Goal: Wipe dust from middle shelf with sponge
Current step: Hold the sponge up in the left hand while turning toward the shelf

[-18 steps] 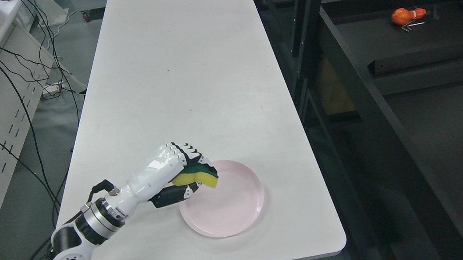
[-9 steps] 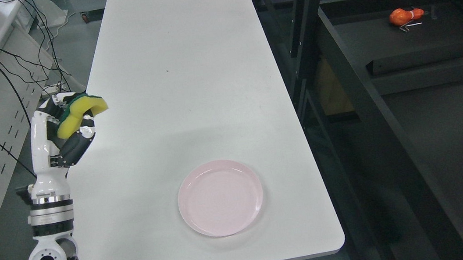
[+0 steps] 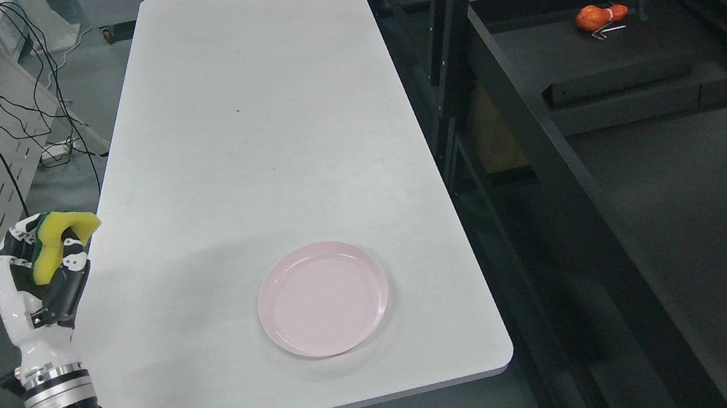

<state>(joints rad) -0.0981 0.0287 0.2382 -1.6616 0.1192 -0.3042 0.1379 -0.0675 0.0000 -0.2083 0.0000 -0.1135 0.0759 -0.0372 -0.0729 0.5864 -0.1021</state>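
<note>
My left hand [image 3: 42, 268] is raised upright at the table's left edge, its fingers curled around a yellow sponge [image 3: 56, 242] with a dark green scouring side. The sponge is held above the table's left rim. On the right stands a black shelf unit; its wide dark shelf [image 3: 634, 94] lies beyond the table's right edge, far from the hand. The right arm does not show.
A pink plate [image 3: 323, 297] lies on the white table [image 3: 270, 118] near its front. An orange toy [image 3: 597, 16] and a black bar [image 3: 619, 81] rest on the dark shelf. Black shelf posts [image 3: 448, 48] stand beside the table. Cables [image 3: 13, 115] hang at the left.
The left hand lifted the sponge off the plate, swung left and turned upright at the table's edge. The whole picture has shifted left, so the camera has moved right.
</note>
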